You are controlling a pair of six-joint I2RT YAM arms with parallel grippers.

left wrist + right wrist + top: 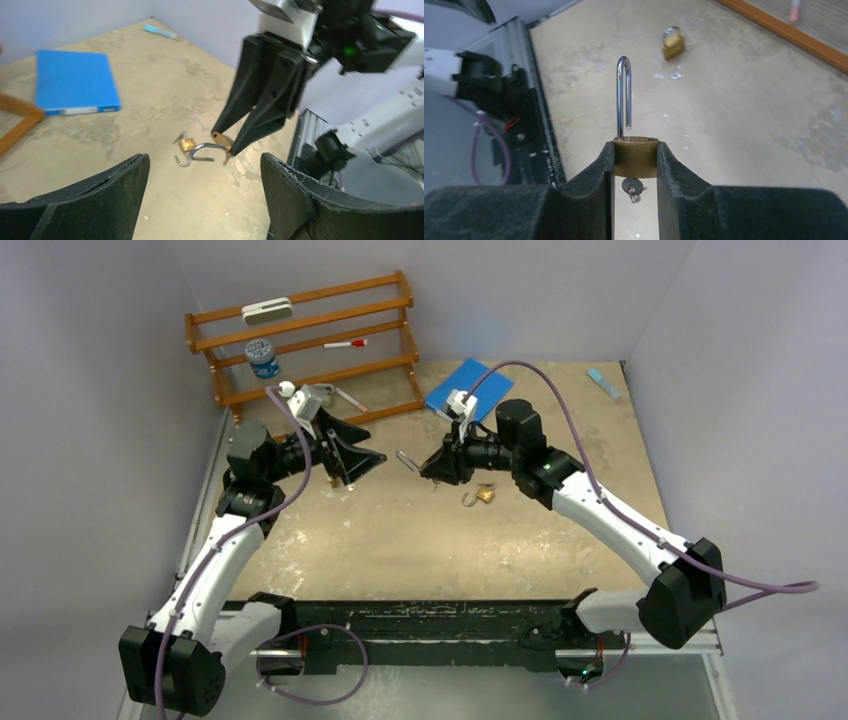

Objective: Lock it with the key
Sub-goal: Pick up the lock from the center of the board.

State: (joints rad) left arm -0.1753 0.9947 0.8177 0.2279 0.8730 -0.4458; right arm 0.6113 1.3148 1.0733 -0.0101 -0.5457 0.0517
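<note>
I am clamping the padlock (635,156) in my right claw (635,150), its fingers (599,172) pressing on either side of the brass body. I am holding it above the table (420,540), roughly at the middle, with nothing under it. The shackle (623,95) is standing up out of the body, one leg seated and the other hanging free, swung aside from its hole, so the lock is showing as open. The key (631,187) is sticking out of the underside of the body, down in the gap between my fingers.

My left claw (204,160) is gaping wide and gripping nothing. It is facing my right claw across a short gap, with the shackle pointing toward it, and it is touching neither padlock nor key.

A spare lock (483,496) is lying on the table near my right arm, its shackle also open. A third lock (672,44) is lying on the table beyond the raised shackle in my right wrist view. A blue folder (470,388) is lying flat farther back, beside a wooden rack (300,340).
</note>
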